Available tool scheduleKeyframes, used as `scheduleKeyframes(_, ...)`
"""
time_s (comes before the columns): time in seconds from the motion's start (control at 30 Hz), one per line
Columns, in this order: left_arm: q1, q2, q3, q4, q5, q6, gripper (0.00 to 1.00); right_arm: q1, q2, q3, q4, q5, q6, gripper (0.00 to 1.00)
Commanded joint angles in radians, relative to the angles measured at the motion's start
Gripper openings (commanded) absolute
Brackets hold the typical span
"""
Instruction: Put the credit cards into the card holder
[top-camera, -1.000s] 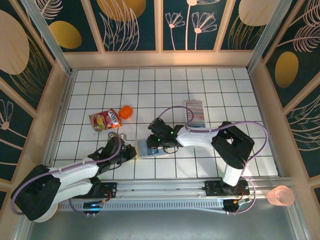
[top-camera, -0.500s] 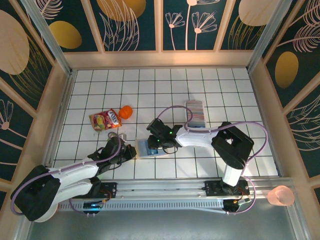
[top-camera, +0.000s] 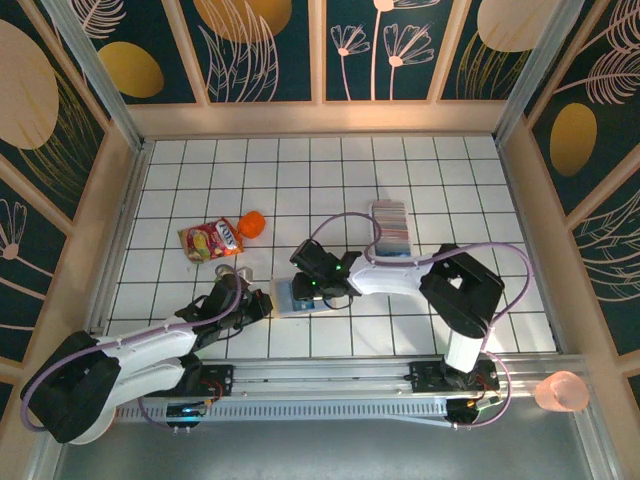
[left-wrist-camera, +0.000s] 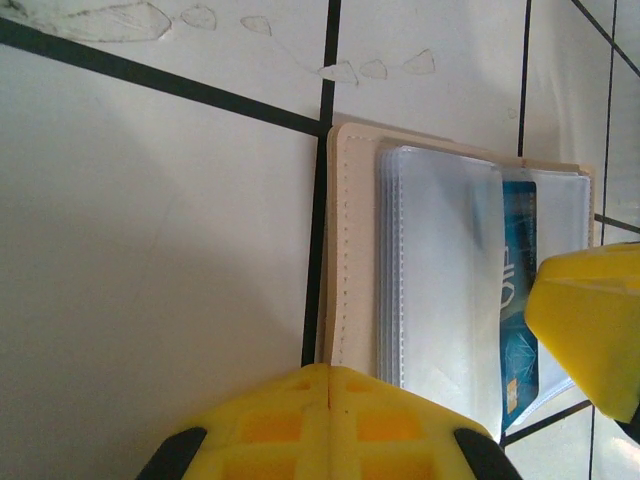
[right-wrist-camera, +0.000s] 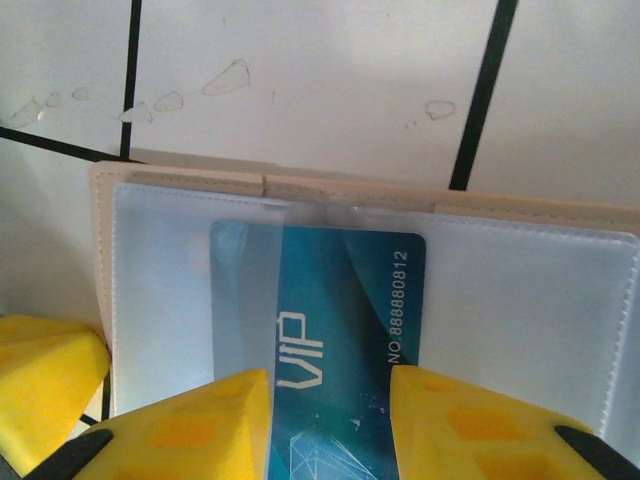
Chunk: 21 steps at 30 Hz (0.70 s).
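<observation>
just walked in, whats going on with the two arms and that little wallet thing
The card holder lies open on the tiled table. The right fingers, set apart, straddle a blue VIP card that sits partway into one of the clear sleeves. The left fingers are shut at the holder's edge, seemingly pinning it down. The rest of the credit cards lie in a stack farther back, so most of the job is left.
</observation>
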<state>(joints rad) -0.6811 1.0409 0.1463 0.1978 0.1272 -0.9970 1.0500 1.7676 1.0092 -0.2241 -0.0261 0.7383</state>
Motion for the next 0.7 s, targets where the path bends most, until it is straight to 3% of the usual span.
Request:
scheduleKeyframes(0.0, -0.005, -0.016, -0.005, -0.004, 0.009, 0.002, 0.03, 0.014, -0.078, -0.043, 0.025, 0.019, 0.013, 0.39)
scheduleKeyframes(0.17, -0.005, -0.021, -0.007, -0.004, 0.005, 0.0, 0.04, 0.015, -0.115, -0.079, 0.04, 0.038, 0.023, 0.39)
scheduleKeyframes(0.67, -0.005, -0.034, -0.016, -0.008, 0.007, -0.006, 0.04, 0.018, -0.012, -0.051, 0.017, 0.017, 0.016, 0.36)
